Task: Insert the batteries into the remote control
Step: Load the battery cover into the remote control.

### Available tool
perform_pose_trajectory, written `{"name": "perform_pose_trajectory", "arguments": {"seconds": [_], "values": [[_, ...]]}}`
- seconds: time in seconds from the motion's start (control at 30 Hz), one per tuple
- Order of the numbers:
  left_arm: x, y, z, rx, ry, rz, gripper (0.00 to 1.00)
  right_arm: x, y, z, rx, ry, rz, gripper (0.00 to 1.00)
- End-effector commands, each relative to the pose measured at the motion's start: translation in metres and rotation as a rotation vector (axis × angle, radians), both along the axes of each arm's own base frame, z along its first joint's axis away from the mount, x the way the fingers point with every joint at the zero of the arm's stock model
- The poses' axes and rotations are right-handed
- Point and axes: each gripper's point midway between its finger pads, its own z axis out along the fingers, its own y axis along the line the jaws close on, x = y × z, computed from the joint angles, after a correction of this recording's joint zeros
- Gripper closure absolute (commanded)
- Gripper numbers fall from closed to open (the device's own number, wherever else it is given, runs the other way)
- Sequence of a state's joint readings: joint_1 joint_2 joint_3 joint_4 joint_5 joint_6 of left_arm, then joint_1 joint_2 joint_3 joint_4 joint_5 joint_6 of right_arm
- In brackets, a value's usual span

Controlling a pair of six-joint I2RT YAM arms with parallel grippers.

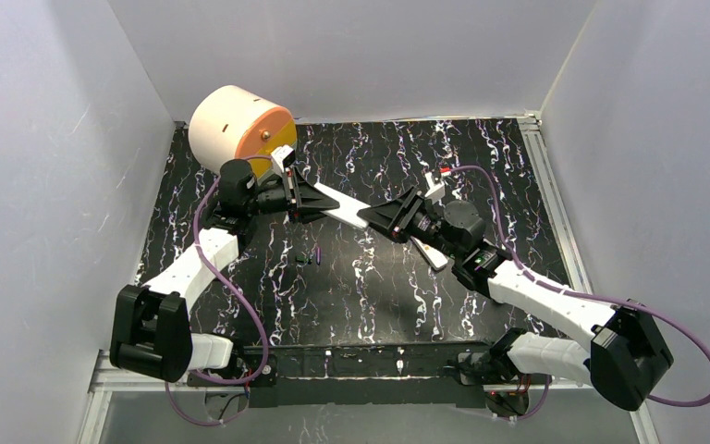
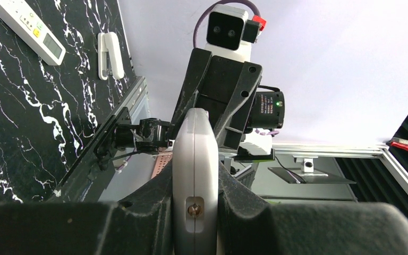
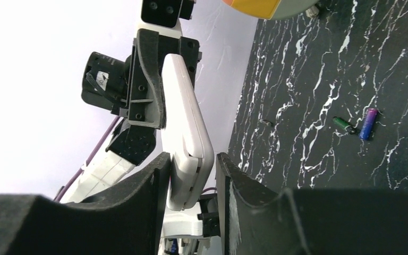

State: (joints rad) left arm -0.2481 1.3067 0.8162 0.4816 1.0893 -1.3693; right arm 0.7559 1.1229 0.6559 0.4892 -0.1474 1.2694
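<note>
Held off the marbled table [image 1: 379, 287], the white remote control [image 1: 344, 209] spans both arms. The left gripper [image 2: 194, 186] clamps one end edge-on. The right gripper [image 3: 191, 180] brackets the other end, with a sliver of gap at one finger, so its grip is unclear. The right wrist and top external views separate the purple battery [image 3: 369, 123] from the green battery [image 3: 342, 124], both on the table below. The left wrist and top external views show a second remote [image 2: 26, 26].

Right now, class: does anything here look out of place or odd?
Yes. A small white piece, likely a battery cover, lies detached on the table near a second remote. The purple battery and green battery lie loose there, while the white remote is held in mid-air.
</note>
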Motion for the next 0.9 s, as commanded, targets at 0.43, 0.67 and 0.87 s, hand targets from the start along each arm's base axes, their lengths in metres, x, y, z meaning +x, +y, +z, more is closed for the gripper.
{"name": "perform_pose_trajectory", "arguments": {"seconds": [0.43,0.67,0.87], "values": [[-0.005,0.001,0.028,-0.058,-0.076,-0.019,1.0,-0.005,-0.005,0.017,0.083,-0.07,0.029,0.7],[-0.026,-0.004,0.048,-0.08,-0.233,-0.054,1.0,-0.003,0.012,0.016,0.101,-0.024,0.096,0.8],[-0.049,-0.026,0.049,-0.091,-0.255,-0.133,1.0,0.001,0.025,0.031,0.136,-0.063,0.128,0.8]]}}
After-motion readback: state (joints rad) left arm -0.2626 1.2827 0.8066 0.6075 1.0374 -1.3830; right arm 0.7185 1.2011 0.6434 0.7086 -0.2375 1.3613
